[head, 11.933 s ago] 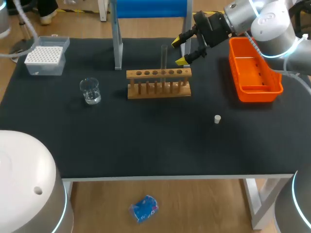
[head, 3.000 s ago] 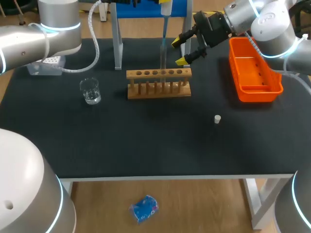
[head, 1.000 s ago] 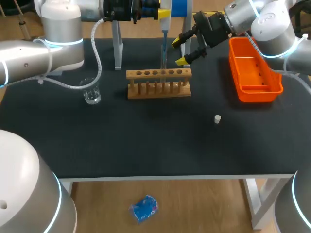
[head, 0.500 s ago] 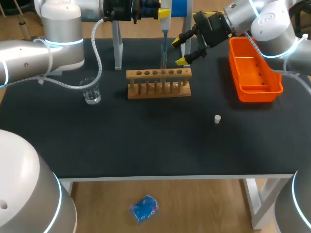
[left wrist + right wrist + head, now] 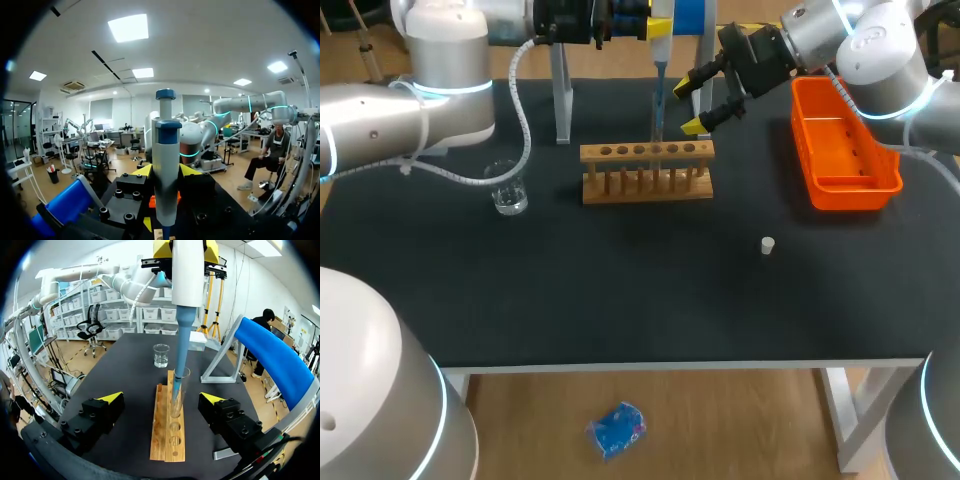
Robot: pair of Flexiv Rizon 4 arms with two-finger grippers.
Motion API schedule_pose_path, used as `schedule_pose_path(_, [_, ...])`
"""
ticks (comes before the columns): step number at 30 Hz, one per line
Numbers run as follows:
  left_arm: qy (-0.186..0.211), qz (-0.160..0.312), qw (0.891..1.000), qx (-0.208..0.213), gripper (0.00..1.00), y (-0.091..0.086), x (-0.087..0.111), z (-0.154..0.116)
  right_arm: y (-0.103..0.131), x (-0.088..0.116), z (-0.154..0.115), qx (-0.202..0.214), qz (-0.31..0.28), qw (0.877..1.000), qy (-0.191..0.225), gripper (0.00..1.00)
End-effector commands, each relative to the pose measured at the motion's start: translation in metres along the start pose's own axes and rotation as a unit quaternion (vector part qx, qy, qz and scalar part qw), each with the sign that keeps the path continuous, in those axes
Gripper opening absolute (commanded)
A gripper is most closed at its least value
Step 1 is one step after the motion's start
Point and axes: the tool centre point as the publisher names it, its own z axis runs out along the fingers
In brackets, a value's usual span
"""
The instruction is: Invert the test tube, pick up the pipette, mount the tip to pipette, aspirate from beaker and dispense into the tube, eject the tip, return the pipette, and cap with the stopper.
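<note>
- 2 claws, 2 jobs: L claw (image 5: 166,172) is clamped on pipette (image 5: 166,145), yellow pads on both sides of its body. Held upright over far mid-table.
- R claw (image 5: 161,400) has fingers apart and grips nothing. It sits just right of test tube (image 5: 176,395), w/ the tube ahead of the gap, untouched.
- Blue tip (image 5: 181,347) is on the pipette, its lower end down inside the tube's mouth.
- Tube stands mouth-up in wooden rack (image 5: 647,172).
- Beaker (image 5: 507,190) w/ clear liquid is left of rack, well apart from pipette.
- Stopper (image 5: 768,245) lies loose on table (image 5: 620,300), near-right of rack. Orange bin (image 5: 845,150) is at far right.
- Done, my read: tube turned upright, pipette picked up, tip mounted.
- Now: prob. the dispense step, since tip is in tube. Can't tell liquid level in tip or tube, so can't confirm aspirate or how much is out.
- Left to do: finish dispense, eject tip, return pipette, cap tube w/ stopper. Approx. past halfway.
</note>
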Motion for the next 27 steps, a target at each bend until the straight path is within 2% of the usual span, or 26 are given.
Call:
schedule_pose_path(1, [-0.001, 0.001, 1.000, 0.001, 0.00, 0.000, 0.001, 0.000, 0.001, 0.001, -0.003, -0.005, -0.003, 1.000, 0.001, 1.00])
schedule_pose_path(7, [-0.001, 0.001, 1.000, 0.001, 0.00, 0.000, 0.001, 0.000, 0.011, 0.006, -0.031, -0.027, -0.010, 1.000, -0.006, 1.00])
schedule_pose_path(13, [-0.001, 0.001, 1.000, 0.001, 0.00, 0.000, 0.001, 0.000, 0.030, 0.009, -0.058, -0.029, -0.027, 0.999, -0.010, 1.00])
schedule_pose_path(21, [-0.001, 0.001, 1.000, 0.001, 0.00, 0.000, 0.001, 0.000, 0.072, 0.010, -0.098, -0.056, -0.055, 0.997, -0.015, 1.00])
schedule_pose_path(27, [-0.001, 0.001, 1.000, 0.001, 0.00, 0.000, 0.001, 0.000, 0.106, 0.008, -0.126, -0.060, -0.066, 0.996, -0.014, 1.00])
